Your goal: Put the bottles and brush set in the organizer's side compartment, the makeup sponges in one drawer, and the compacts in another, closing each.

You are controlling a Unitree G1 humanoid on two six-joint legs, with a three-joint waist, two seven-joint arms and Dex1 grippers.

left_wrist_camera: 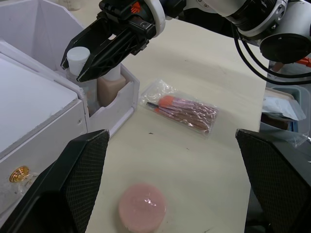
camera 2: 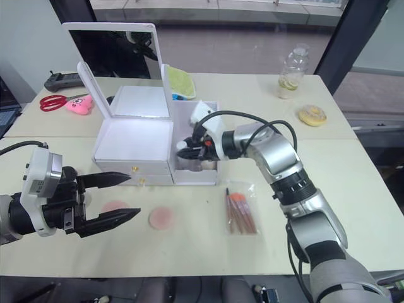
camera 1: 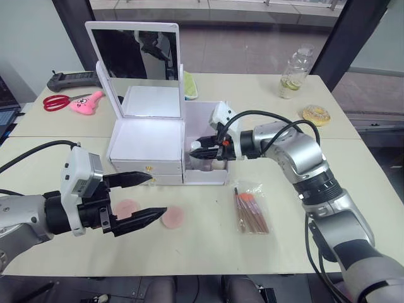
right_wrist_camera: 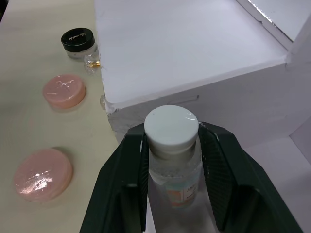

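My right gripper is shut on the whitish-clear bottle just below its white cap. It holds the bottle upright, with the lower part inside the side compartment of the white organizer. The beige bottle stands in that compartment beside it. The brush set lies on the table to the right of the organizer. Two pink makeup sponges lie in front of the drawers. One black-lidded compact sits by a gold knob. My left gripper hovers open over the sponges.
The organizer's mirror stands upright at the back. Red scissors, a pink toy and a black remote lie at the far left. A drink bottle and a doughnut sit at the far right.
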